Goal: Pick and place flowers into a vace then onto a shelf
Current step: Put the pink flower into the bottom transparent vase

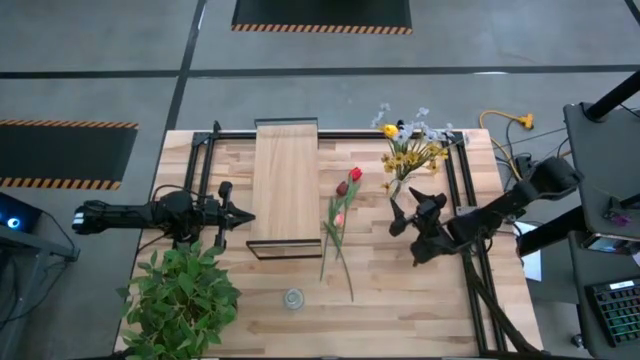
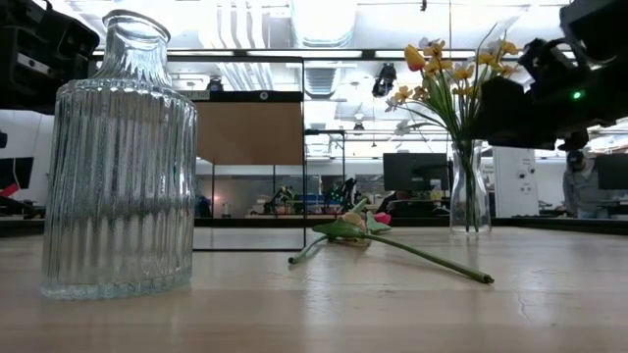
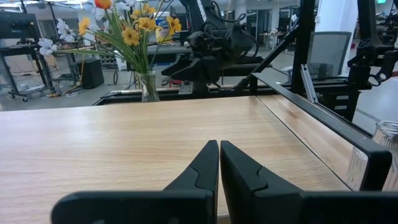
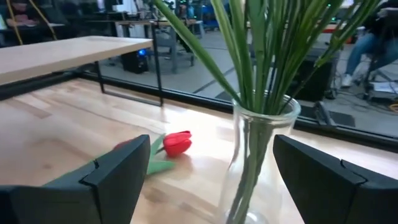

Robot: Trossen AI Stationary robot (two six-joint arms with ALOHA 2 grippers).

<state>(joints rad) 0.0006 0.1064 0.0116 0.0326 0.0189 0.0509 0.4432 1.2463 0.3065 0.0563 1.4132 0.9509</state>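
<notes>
1. The right gripper (image 1: pixel 402 214) sits right of centre in the high view, its dark arm reaching in from the right edge; its fingers are spread wide in front of the clear glass vase (image 4: pixel 258 158) without touching it.
2. That vase holds green-stemmed yellow and pale white-blue flowers (image 1: pixel 410 150) at the upper right of the tabletop.
3. The left gripper (image 1: pixel 238 216) lies level at the left of the high view, fingers pressed together, its tip beside the shelf.
4. The shelf (image 1: pixel 286 180), a narrow light-wood board on a thin black frame, stands upper centre.
5. Red and pink tulips (image 1: pixel 343 200) lie flat on the wood table (image 1: pixel 400 300) between shelf and vase.
6. A ribbed clear glass bottle (image 2: pixel 123 162) stands empty at lower centre, and a bushy green leafy plant (image 1: pixel 180 298) fills the lower left corner.
7. The floor is grey concrete with striped black mats (image 1: pixel 65 153).
</notes>
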